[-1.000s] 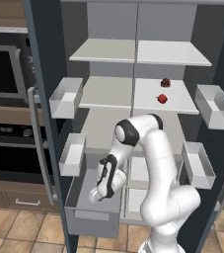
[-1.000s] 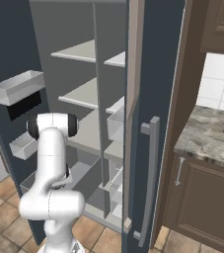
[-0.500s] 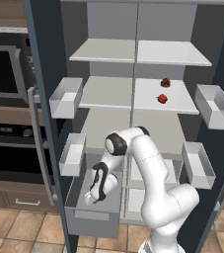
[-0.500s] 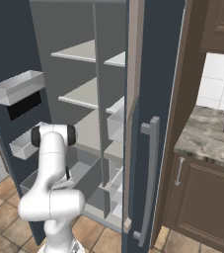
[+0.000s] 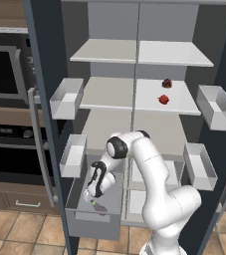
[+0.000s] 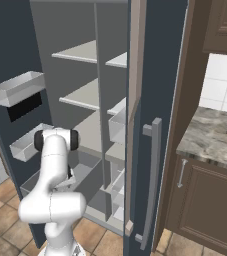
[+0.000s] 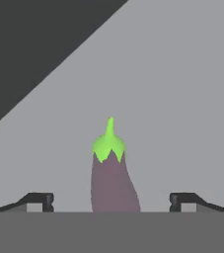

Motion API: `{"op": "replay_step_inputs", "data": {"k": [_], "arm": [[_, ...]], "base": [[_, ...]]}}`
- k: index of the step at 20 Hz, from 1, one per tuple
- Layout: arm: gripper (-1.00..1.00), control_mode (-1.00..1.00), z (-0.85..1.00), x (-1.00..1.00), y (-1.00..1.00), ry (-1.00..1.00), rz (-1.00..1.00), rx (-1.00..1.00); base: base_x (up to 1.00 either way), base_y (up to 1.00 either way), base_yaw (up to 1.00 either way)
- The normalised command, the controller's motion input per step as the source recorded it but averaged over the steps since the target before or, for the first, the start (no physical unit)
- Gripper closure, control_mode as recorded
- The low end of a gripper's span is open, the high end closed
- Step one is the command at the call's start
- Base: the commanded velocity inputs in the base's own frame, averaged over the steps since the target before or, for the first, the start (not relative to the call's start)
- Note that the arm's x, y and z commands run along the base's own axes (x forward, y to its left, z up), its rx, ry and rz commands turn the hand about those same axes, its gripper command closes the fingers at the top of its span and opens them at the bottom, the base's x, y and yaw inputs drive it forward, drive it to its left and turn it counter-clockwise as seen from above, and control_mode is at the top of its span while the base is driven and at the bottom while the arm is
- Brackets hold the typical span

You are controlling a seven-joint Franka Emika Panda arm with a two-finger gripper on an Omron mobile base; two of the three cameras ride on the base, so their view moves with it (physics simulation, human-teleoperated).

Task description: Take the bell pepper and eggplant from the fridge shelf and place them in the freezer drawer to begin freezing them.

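In the left base view my gripper point(image 5: 95, 191) hangs low inside the grey freezer drawer point(image 5: 92, 220), pulled out at the fridge's bottom left. The eggplant point(image 5: 98, 204) lies on the drawer floor just below the fingers. The hand view shows the dark purple eggplant point(image 7: 112, 184) with its green stem cap pointing away, lying between the wide-apart fingertips point(image 7: 38, 200) of my open gripper point(image 7: 111, 201), neither touching it. The bright red bell pepper point(image 5: 164, 99) sits on the white fridge shelf point(image 5: 184, 105) at the upper right. In the right base view my arm point(image 6: 55, 165) leans over the drawer point(image 6: 87, 175).
A darker maroon round object point(image 5: 167, 83) sits behind the bell pepper. Translucent door bins point(image 5: 64, 97) point(image 5: 216, 107) hang on both open doors. An oven point(image 5: 5, 74) stands to the left. The right door's handle point(image 6: 152, 185) and a stone counter point(image 6: 210, 140) are to the right.
The arm lowered the hand into the freezer drawer. The fingers then spread apart, and the eggplant now lies free on the drawer floor.
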Motion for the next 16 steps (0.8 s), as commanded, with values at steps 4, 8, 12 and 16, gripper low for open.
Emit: {"op": "replay_step_inputs", "data": {"k": [4, 8, 12, 16], "arm": [[-1.0, -1.0, 0.34, -0.09, -0.03, -0.01, -0.08, 0.07], [-1.0, -1.0, 0.79, -0.58, -0.14, -0.09, -0.18, 0.08], [-1.0, -1.0, 1.0, -0.61, -0.18, -0.14, -0.22, 0.09], [-1.0, -1.0, 1.0, -0.68, -0.16, -0.18, -0.24, 0.08]], "base": [[0.0, 0.0, 0.0], [0.0, 0.0, 0.0], [0.0, 0.0, 0.0], [0.0, 0.0, 0.0]]}}
